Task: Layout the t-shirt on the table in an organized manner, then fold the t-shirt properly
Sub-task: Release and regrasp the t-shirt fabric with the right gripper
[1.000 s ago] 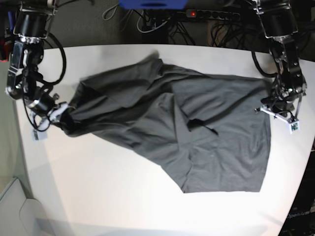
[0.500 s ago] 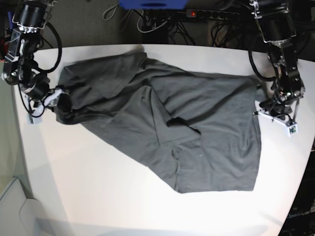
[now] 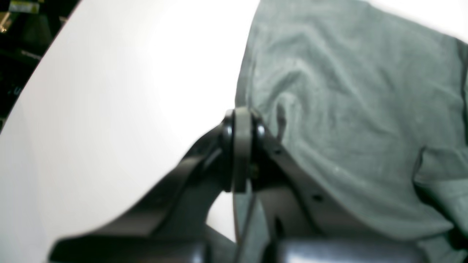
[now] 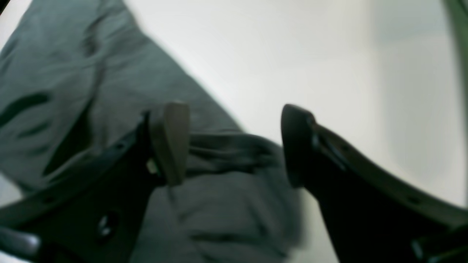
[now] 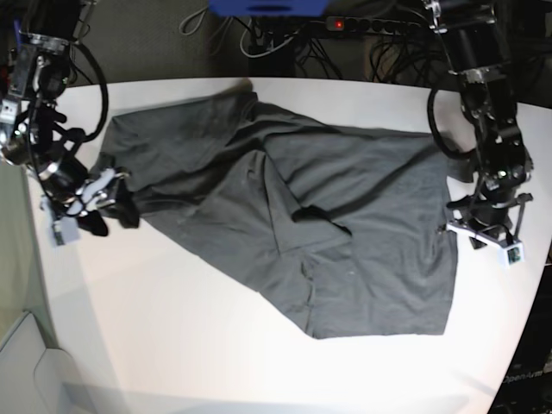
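With the right hand (image 4: 234,146) spread wide over a bunched corner and the left hand (image 3: 239,149) shut and empty above the t-shirt (image 5: 293,224) edge, any pull could drag the unanchored cloth askew across the counter (image 5: 198,345).

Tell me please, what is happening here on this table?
Two robot arms are spreading a grey t-shirt on a white table. The left gripper is shut and empty above the shirt's edge at one side. At the other side, the right gripper is open above a bunched end of the shirt, with nothing pinched between its fingers. The shirt lies wrinkled and partly doubled over, not yet folded.
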